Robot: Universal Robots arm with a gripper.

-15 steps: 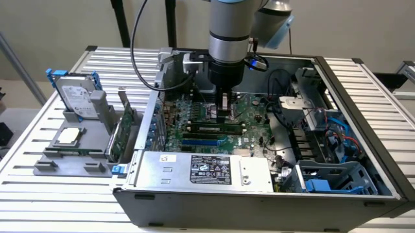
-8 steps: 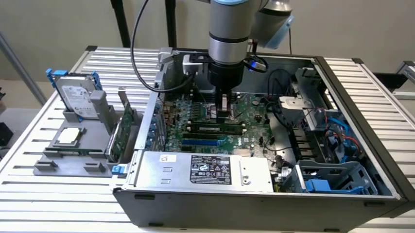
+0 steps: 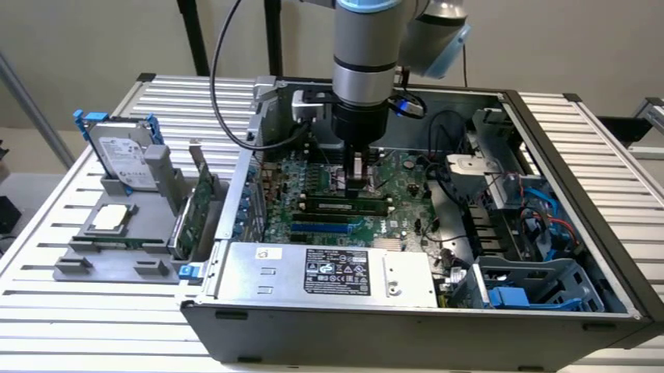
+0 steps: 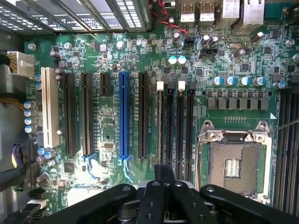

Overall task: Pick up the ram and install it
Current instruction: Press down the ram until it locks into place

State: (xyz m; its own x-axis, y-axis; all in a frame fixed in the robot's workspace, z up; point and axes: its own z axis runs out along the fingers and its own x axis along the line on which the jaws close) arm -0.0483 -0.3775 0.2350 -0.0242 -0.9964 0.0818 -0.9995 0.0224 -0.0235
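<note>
**Claw low over the motherboard, ram just beside it**

The claw (image 3: pixel 358 177) hangs inside the open computer case (image 3: pixel 581 140), close above the motherboard (image 3: pixel 400 167). Whether it is wide, narrow or holding anything cannot be told. A long, thin green stick, seemingly the ram (image 3: pixel 343 205), lies along a black slot just beside the claw, on the side toward the power supply (image 3: pixel 332 272). Its long axis runs across the exterior view from left to right, parallel to the memory slots (image 4: pixel 175 126) ahead of the claw in the wrist view.

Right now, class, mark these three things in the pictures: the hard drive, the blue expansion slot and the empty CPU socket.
hard drive (image 3: pixel 123 158): exterior view, on its silver label face.
blue expansion slot (image 4: pixel 124 114): wrist view, middle of its length.
CPU socket (image 4: pixel 232 167): wrist view, on the bare contact field.
</note>
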